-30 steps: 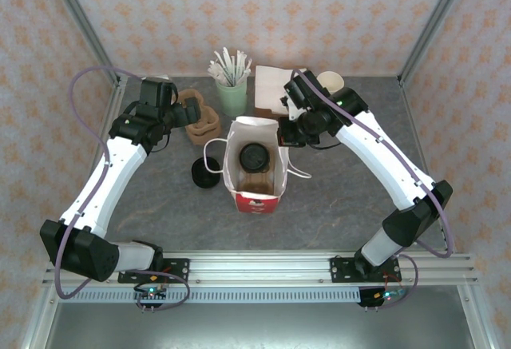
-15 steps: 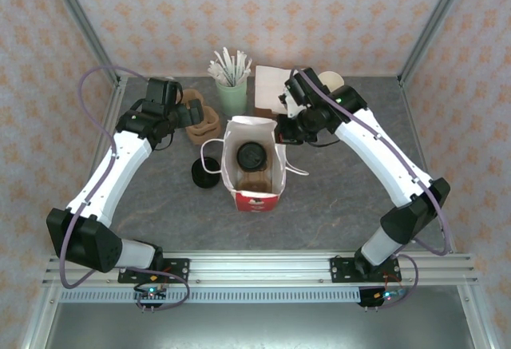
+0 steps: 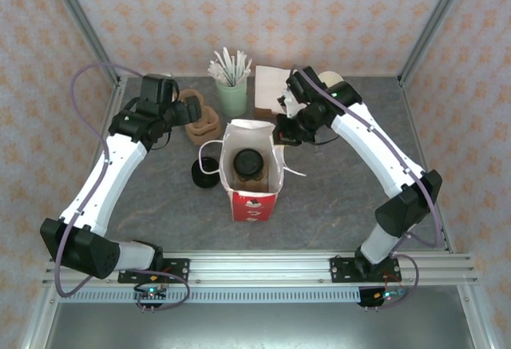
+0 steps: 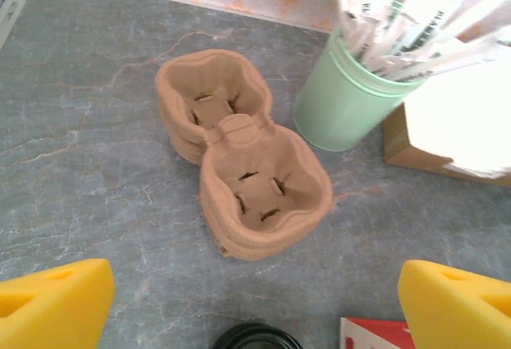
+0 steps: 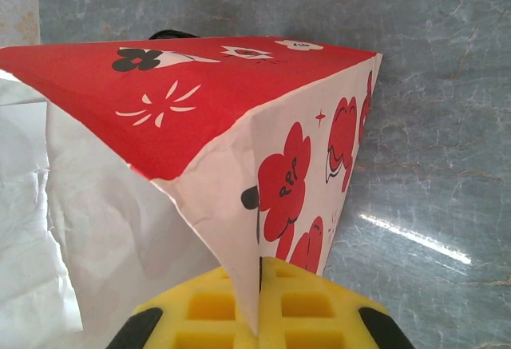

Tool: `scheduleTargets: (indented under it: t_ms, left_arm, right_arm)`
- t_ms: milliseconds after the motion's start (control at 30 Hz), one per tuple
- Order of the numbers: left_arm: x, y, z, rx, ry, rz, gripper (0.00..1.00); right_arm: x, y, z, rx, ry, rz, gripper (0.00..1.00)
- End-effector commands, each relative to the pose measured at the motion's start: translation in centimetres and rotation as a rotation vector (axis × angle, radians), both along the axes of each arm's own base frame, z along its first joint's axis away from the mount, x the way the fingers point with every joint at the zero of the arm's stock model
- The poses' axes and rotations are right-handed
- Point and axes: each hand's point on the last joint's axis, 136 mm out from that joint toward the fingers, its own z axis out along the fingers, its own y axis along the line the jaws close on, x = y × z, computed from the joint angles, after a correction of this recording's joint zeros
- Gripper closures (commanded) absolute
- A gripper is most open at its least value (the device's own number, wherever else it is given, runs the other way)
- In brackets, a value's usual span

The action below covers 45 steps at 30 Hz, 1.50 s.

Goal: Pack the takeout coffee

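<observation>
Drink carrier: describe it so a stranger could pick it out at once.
On the grey table, look to the far side, left of the upright red-and-white paper bag. Next to the pale green cup of white sticks lies the drink carrier. It alone is moulded brown pulp, with two empty cup hollows joined like a figure eight.

The bag [image 3: 254, 204] hides the takeout coffee [image 3: 247, 162] below its lid; the lid stack [image 4: 255, 337] is cut off.

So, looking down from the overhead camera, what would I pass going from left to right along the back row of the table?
cardboard cup carrier → pale green cup of white sticks → brown box with white paper on top
</observation>
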Motion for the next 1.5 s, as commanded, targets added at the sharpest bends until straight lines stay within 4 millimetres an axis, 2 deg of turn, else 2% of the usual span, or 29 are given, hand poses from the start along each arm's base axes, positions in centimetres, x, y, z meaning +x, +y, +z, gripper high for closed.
scheduleTargets:
  t_ms: [0, 100, 200, 333, 467, 533, 700, 1033, 1300, 1467]
  left_arm:
    - [-1.2, -3.1, 3.3, 0.007, -0.007, -0.151, 0.10]
    - [-2.4, -6.5, 5.1, 0.019, 0.015, -0.290, 0.12]
    - [-3.8, -9.5, 6.2, -0.020, 0.014, -0.401, 0.18]
    - [-6.2, -12.8, 6.1, 0.001, 0.047, -0.538, 0.24]
    - [-7.7, -15.0, 6.0, 0.012, 0.086, -0.619, 0.30]
    - [-8.4, -16.1, 5.3, 0.035, 0.119, -0.660, 0.34]
    - [-9.3, -17.7, 3.2, 0.062, 0.203, -0.692, 0.38]
    - [-9.5, -19.0, -1.7, 0.183, 0.365, -0.674, 0.47]
    - [-9.0, -20.0, -4.8, 0.216, 0.434, -0.651, 0.49]
    - [-8.9, -20.0, -7.0, 0.225, 0.465, -0.627, 0.53]
  right_arm:
    - [-0.3, -0.2, -0.6, -0.006, 0.050, -0.003, 0.94]
    - [0.0, 0.1, -1.0, -0.006, 0.069, -0.015, 0.92]
    - [0.2, 0.3, -1.1, -0.003, 0.077, -0.015, 0.86]
    - [0.4, 0.4, -0.8, 0.017, 0.059, -0.025, 0.76]
    - [0.7, 0.1, 0.0, 0.027, 0.027, -0.050, 0.64]
    - [1.0, -0.2, 0.6, 0.037, 0.008, -0.069, 0.59]
    - [1.8, -1.1, 2.2, 0.056, -0.053, -0.112, 0.53]
    - [4.6, -4.6, 4.3, 0.058, -0.165, -0.308, 0.53]
    - [4.6, -5.0, 4.5, 0.062, -0.174, -0.314, 0.53]
    - [4.4, -5.1, 4.3, 0.060, -0.168, -0.309, 0.53]
